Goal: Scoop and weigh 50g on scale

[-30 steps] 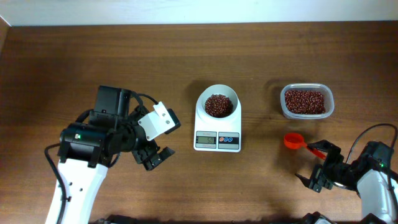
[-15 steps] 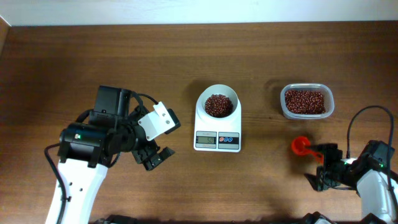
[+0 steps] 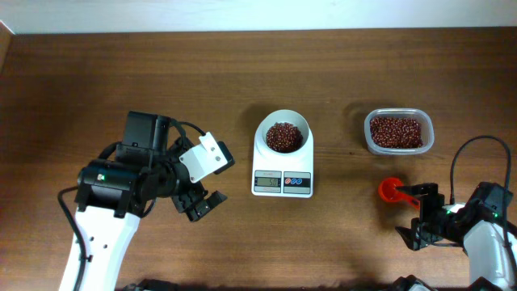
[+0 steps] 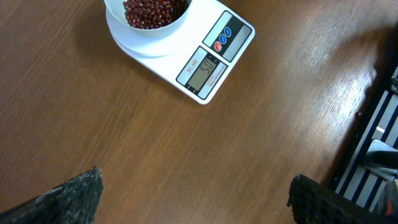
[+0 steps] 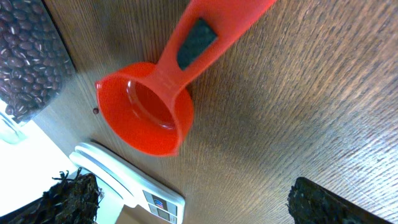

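Dark brown wood grain covers the table [image 3: 242, 73] we look down on, with a pale wall strip along its far edge. Near the middle sits the scale [image 3: 282, 168], a small white rectangle with rounded corners; its front edge carries a grey display showing dark digits that seem to begin with a five and a zero, and red and blue buttons just beside it. From the left wrist we see the scale [image 4: 208, 65] turned at an angle, lying flat on the wood. On its platform rests a round white bowl [image 3: 282, 114] holding dark red beans [image 3: 282, 137]. Off to the right, well apart, stands a clear plastic tub [image 3: 430, 133] filled with the same beans. Nearer us from the tub lies a red scoop [image 3: 390, 190], cup empty, its handle pointing toward the right gripper [image 3: 418, 215], whose jaws stand spread wide and clasp nothing. To the left of the scale, the left gripper [image 3: 203, 205] hangs over bare wood with its jaws likewise parted and empty.
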Action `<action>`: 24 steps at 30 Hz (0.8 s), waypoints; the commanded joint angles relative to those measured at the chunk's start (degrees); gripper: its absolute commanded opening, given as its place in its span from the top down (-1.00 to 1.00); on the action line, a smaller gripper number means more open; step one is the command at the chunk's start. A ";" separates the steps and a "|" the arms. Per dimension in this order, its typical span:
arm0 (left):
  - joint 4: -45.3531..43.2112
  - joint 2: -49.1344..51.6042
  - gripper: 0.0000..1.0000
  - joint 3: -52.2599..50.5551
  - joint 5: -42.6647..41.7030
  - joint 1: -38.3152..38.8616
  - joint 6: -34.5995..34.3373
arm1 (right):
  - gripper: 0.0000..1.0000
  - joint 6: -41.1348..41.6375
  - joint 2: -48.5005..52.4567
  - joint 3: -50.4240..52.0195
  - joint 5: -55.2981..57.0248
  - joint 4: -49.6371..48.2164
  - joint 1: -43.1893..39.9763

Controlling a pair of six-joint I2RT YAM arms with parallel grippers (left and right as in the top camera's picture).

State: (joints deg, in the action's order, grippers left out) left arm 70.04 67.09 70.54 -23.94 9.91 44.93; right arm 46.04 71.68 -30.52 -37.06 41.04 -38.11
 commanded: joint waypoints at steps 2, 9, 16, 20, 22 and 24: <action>0.09 -0.17 -0.98 -0.17 -0.22 0.17 -0.68 | -0.98 -0.61 -0.07 0.09 0.28 -0.15 -0.17; 0.09 -0.17 -0.98 -0.17 -0.22 0.17 -0.68 | -0.98 -0.63 -0.07 0.09 0.28 -0.15 -0.17; 0.09 -0.17 -0.98 -0.17 -0.22 0.17 -0.70 | -0.98 -0.61 -0.07 0.09 2.19 -0.22 -0.17; 0.09 -0.17 -0.98 -0.17 -0.22 0.17 -0.68 | -0.98 -0.63 -0.07 0.09 4.61 -2.36 -0.17; 0.09 -0.17 -0.98 -0.17 -0.22 0.17 -0.68 | -0.98 -0.61 -0.09 0.11 4.76 -5.79 -0.11; 0.09 -0.17 -0.98 -0.17 -0.22 0.17 -0.68 | -0.98 -0.61 -0.13 0.11 5.29 -10.01 -0.09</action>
State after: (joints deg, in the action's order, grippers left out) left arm 70.06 67.09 70.54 -23.94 9.91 44.93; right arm 46.06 71.68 -30.44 -33.45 34.41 -38.11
